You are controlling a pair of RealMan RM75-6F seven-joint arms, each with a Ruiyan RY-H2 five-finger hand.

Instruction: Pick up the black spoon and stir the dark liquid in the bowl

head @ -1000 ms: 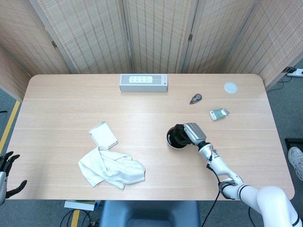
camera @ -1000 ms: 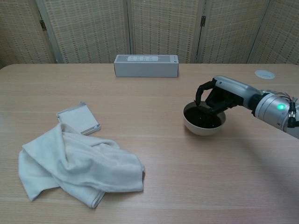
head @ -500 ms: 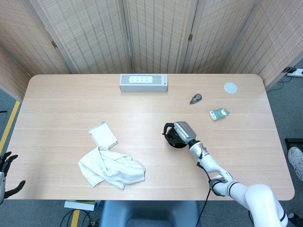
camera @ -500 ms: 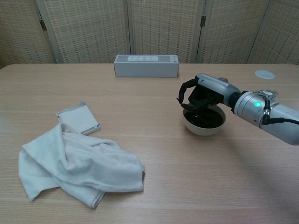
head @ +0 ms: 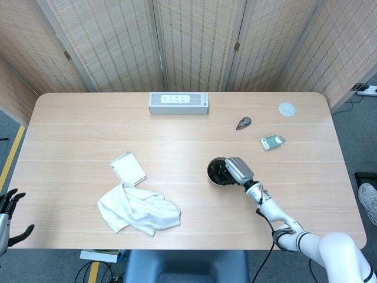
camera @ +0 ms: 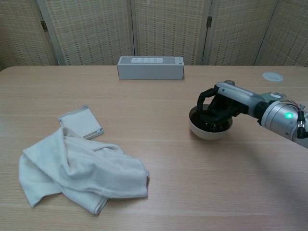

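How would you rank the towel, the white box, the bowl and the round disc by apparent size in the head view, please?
1. Towel
2. White box
3. Bowl, partly hidden by the right hand
4. Round disc

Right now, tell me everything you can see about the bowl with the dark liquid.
The bowl is small and round, off-white outside and smooth, perhaps ceramic. It stands upright on the wooden table, right of centre, holding dark, near-black liquid. The right robot hand arches over it, fingers dipping inside the rim. I cannot make out the spoon.
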